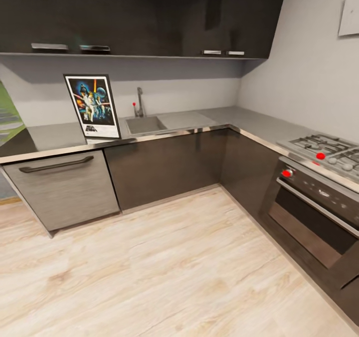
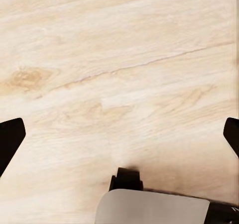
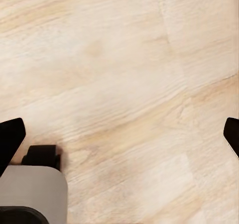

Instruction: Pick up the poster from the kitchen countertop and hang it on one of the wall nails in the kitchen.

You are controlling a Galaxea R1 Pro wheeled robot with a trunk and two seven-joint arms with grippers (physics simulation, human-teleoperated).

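Below my left gripper (image 2: 119, 134) and my right gripper (image 3: 119, 134) lies pale wood floor (image 2: 119, 59); both hang spread wide, holding nothing. Ahead, the poster (image 1: 92, 106) stands upright on the kitchen countertop (image 1: 55, 136), clear of the wall, just beside the sink (image 1: 145, 124).
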